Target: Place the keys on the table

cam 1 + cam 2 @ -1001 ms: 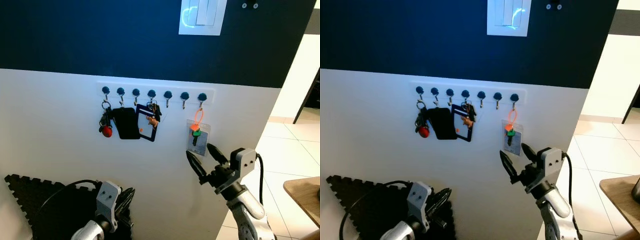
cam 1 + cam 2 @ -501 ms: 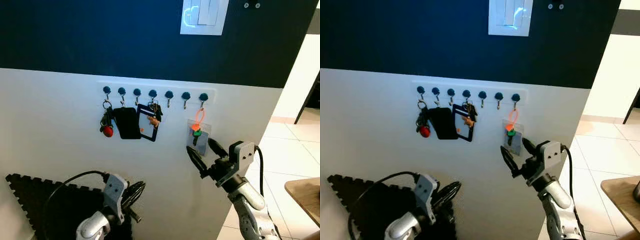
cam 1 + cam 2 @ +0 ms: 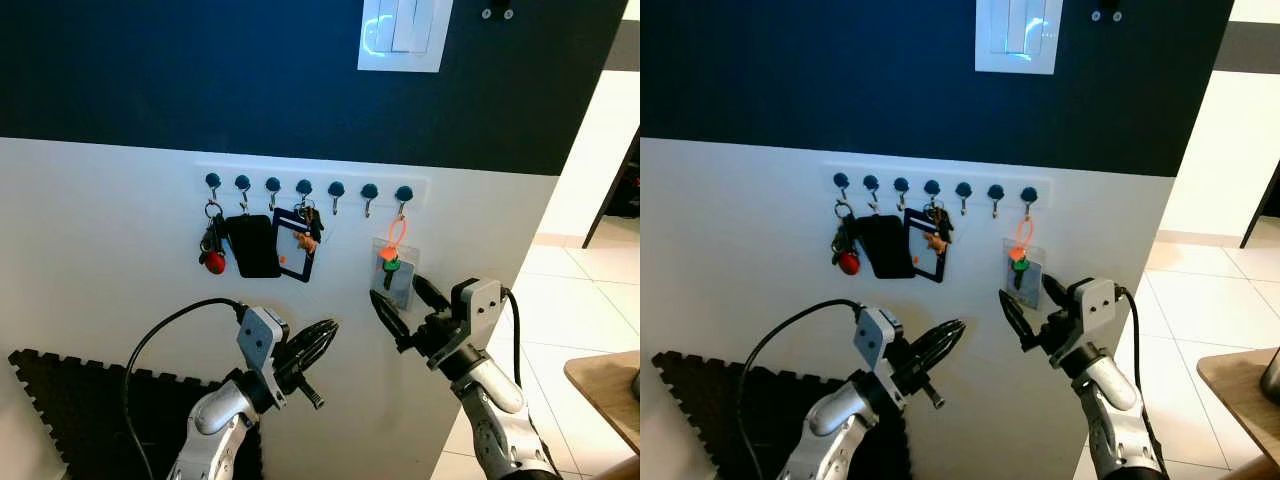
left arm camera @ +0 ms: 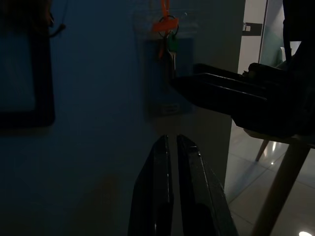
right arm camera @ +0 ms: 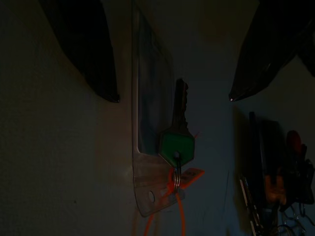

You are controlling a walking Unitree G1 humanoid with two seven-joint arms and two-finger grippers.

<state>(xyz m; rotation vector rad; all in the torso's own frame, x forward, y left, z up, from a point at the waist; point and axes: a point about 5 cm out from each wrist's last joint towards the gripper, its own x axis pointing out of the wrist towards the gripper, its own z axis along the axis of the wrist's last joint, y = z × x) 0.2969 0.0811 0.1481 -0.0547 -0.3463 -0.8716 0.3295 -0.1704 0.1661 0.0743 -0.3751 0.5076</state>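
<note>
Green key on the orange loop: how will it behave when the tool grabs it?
The green key hangs loose from an orange loop, so it likely swings. The clear card sleeve behind probably flexes. The right tool is open around it.

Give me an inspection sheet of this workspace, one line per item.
Surface: wooden table corner at the robot's right; top barely visible.
Job's things: green-headed key with clear card sleeve hangs by an orange loop from the rightmost blue wall hook.
Clutter: red-fob key bunch, black pouch, framed card holder on other hooks.
Grippers: right gripper open, fingers either side of the key; left gripper shut, raised below the hooks.
Cables: black cable loops from the left arm.
Surroundings: white light switch, black foam mat, tiled floor.
</note>
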